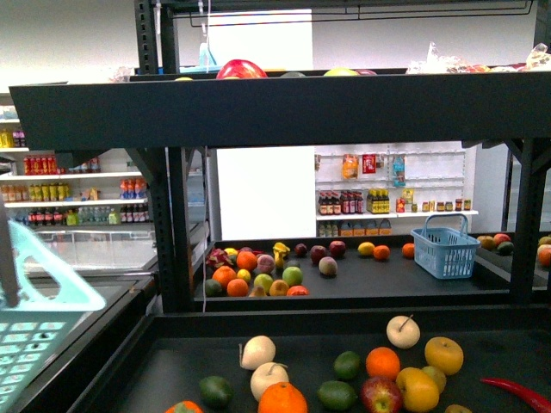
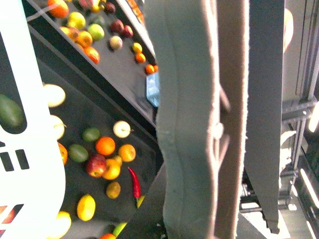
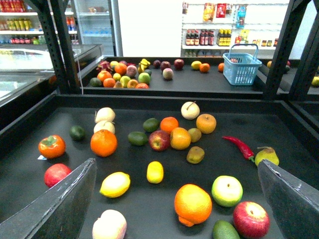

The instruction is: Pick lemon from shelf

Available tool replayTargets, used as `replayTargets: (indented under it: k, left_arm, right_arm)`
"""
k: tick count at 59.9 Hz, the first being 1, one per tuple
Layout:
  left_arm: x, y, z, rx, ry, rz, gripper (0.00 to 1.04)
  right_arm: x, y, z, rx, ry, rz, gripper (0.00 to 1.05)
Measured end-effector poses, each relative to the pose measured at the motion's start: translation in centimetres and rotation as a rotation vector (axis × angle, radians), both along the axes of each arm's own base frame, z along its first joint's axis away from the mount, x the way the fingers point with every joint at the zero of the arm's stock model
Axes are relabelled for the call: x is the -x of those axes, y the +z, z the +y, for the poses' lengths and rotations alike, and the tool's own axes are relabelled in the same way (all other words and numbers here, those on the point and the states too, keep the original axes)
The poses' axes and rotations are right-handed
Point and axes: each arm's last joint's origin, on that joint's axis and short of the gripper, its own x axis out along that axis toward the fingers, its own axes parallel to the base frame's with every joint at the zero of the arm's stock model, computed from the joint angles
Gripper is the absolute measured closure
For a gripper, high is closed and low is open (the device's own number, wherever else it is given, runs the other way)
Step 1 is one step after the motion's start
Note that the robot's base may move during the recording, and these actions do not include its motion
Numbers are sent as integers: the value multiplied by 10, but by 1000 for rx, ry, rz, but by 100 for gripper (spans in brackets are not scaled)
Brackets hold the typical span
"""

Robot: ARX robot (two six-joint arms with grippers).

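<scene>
Grey padded fingers [image 3: 60,204] of the right gripper [image 3: 177,164] stand wide apart, holding nothing, framing the bright-yellow pointed lemon [image 3: 115,184] on the dark lower tray [image 3: 259,124] of the black metal-framed shelf [image 3: 59,55]. Just beside it, a small yellow oblong fruit [image 3: 155,172] could be grabbed by mistake or knocked rolling. Bare tray lies around; rims stand well apart. The left gripper [image 2: 224,124] holds a light-blue plastic basket
</scene>
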Motion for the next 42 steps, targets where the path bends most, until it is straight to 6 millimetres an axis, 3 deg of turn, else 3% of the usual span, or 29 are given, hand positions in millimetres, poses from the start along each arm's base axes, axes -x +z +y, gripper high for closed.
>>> replayTargets:
  k: [31,42]
  left_arm:
    - [-21,-14,-146,44,-279,-16,97]
    - [-24,-8,-185,84,-344,-34,97]
  right_arm:
    - [0,0,0,0,0,0,7]
    - [0,0,0,0,0,0,7]
